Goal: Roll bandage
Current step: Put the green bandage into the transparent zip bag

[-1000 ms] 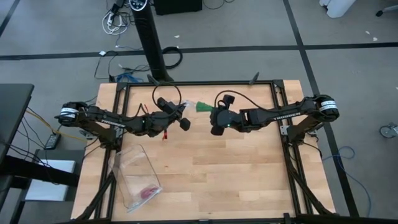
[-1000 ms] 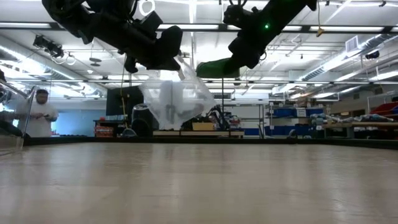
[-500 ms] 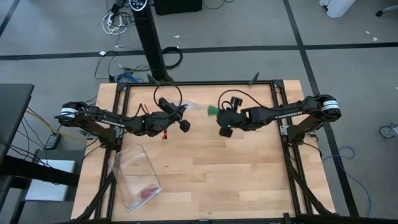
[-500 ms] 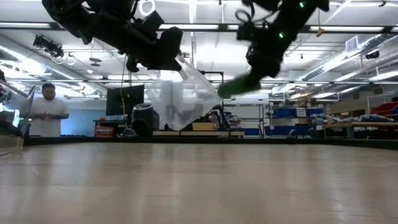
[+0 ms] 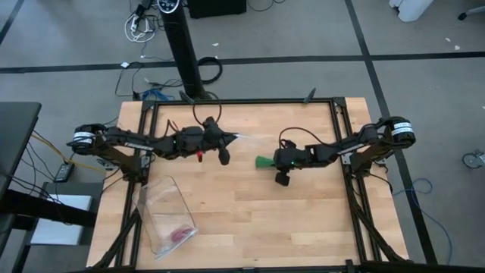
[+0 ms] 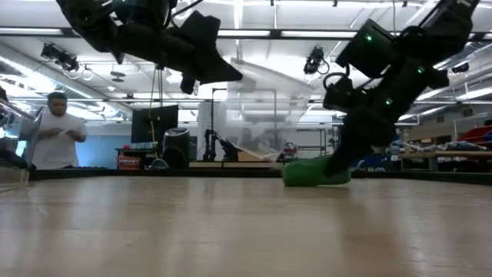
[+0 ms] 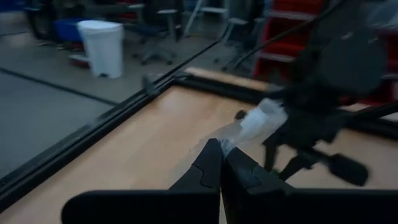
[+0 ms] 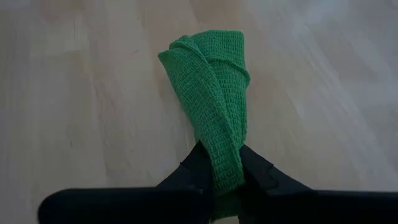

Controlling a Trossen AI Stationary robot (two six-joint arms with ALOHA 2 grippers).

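The right hand [image 8: 221, 167] is clamped on one end of the bright green knitted bandage [image 8: 208, 106], a loosely bunched, half-twisted roll whose free end rests on the pale wooden desk [image 5: 242, 220], right of its middle. Held low and tilted like this, the fabric seems meant to be set down where it can be straightened and wound up; it is far from a tidy cylinder, so the rolling looks barely begun.

The left hand [image 7: 221, 163] is pinched shut on a corner of a thin clear plastic bag [image 6: 261, 108], which hangs in the air above the middle of the desk, close to the bandage. Lifting it that way probably keeps the bag clear of the desk top.

Counted: one green bandage, one clear bag – the one held aloft – and a rigid clear plastic container near the front-left corner, with one small pink item [image 5: 179, 234] inside it. One person [image 6: 55, 138] stands in the room behind
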